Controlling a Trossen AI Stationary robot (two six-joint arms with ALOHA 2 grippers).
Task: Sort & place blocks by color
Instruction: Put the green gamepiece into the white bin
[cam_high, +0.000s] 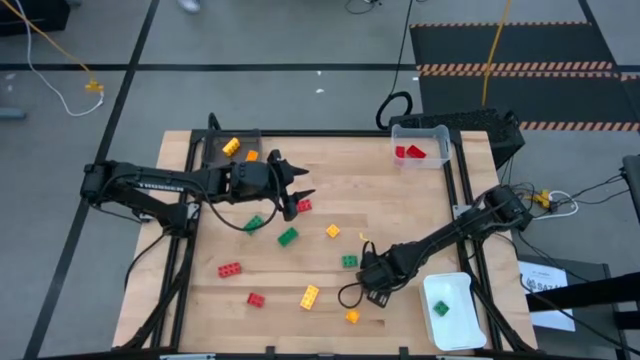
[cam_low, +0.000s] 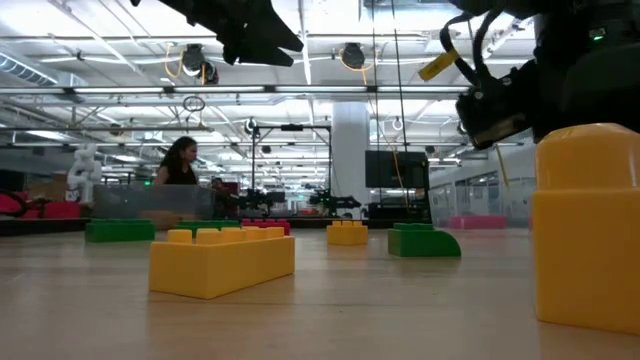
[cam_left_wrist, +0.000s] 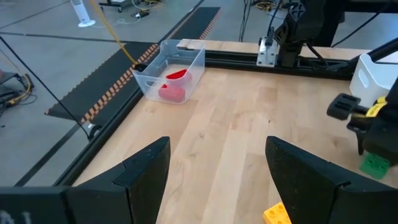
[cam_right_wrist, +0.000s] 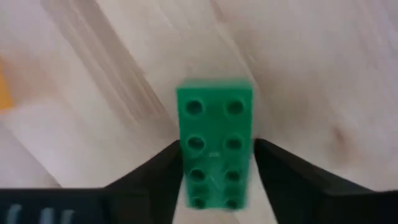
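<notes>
Small red, green and yellow bricks lie scattered on the wooden table (cam_high: 400, 200). A green brick (cam_right_wrist: 214, 124) lies flat with its studs up near the table's right side, and my right gripper (cam_right_wrist: 216, 149) stands over it, pointing down, its fingers closed against the brick's sides. My left gripper (cam_left_wrist: 217, 155) hangs open above the table's far left part, over a red brick (cam_high: 303, 205), and touches nothing. My right gripper pinches the green brick's two long sides (cam_right_wrist: 184, 168) between its two fingers, near the middle of the brick. The fingers come from above, point down and lie across the brick. The brick lies flat on the table, studs up.
A clear tray (cam_high: 432, 132) at the far right holds red bricks. A dark grey tray (cam_high: 212, 150) at the far left holds yellow and orange ones. A white tray (cam_high: 455, 322) at the near right holds a green one. Loose bricks lie across the table's middle and near part.
</notes>
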